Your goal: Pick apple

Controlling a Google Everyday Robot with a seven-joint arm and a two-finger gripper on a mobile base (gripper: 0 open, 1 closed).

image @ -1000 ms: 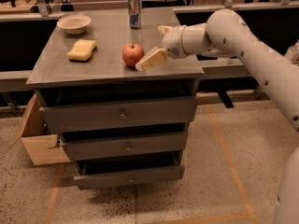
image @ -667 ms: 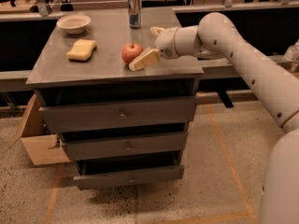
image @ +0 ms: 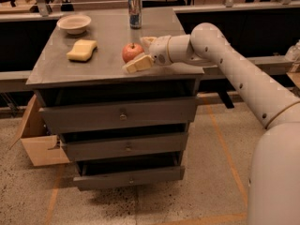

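Note:
The red apple (image: 131, 52) with yellowish patches stands on the grey cabinet top (image: 103, 67), near the middle front. My gripper (image: 136, 55) reaches in from the right at the apple's level. It is open, with one cream finger (image: 139, 63) in front of the apple and the other finger (image: 148, 41) behind its right side. The apple sits partly between the fingers, still resting on the top.
A yellow sponge (image: 82, 49) lies left of the apple, a beige bowl (image: 74, 23) sits at the back left, and a drink can (image: 135, 4) stands behind the apple. The cabinet's lower drawers (image: 126, 177) stick out slightly. A cardboard box (image: 33, 142) sits on the floor at left.
My gripper has moved left along the cabinet top, so its fingers now straddle the apple's right side. The apple has not moved.

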